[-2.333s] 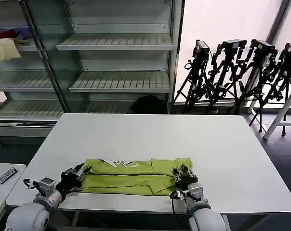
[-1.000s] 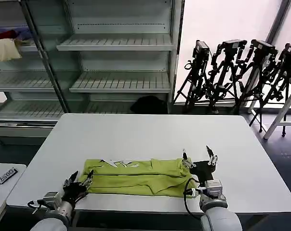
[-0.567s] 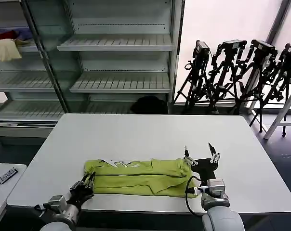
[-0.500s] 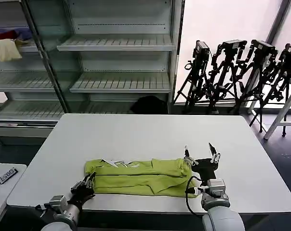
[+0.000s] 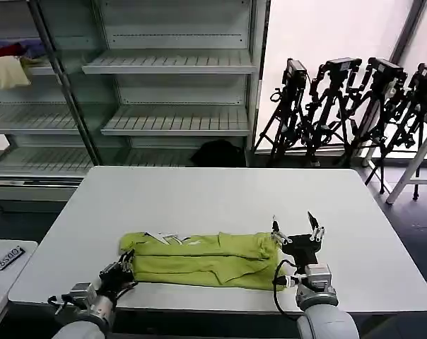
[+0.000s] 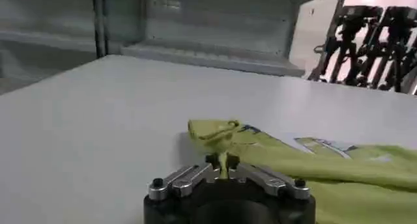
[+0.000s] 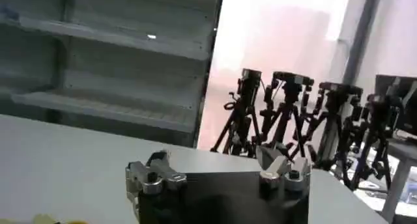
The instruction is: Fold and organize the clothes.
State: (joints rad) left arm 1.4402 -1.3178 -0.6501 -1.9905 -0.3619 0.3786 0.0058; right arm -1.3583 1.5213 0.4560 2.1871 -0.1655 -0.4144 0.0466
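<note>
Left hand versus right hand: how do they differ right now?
The left hand is shut on the near left edge of the lime yellow-green soft fabric shirt; the right hand is open, raised off its right end, holding nothing. The left lies low, the right points forward. Both are at the white table's near edge.

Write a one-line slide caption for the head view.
Left gripper pinches the folded lime shirt's left end on the white table; right gripper hovers open beside its right end.
</note>
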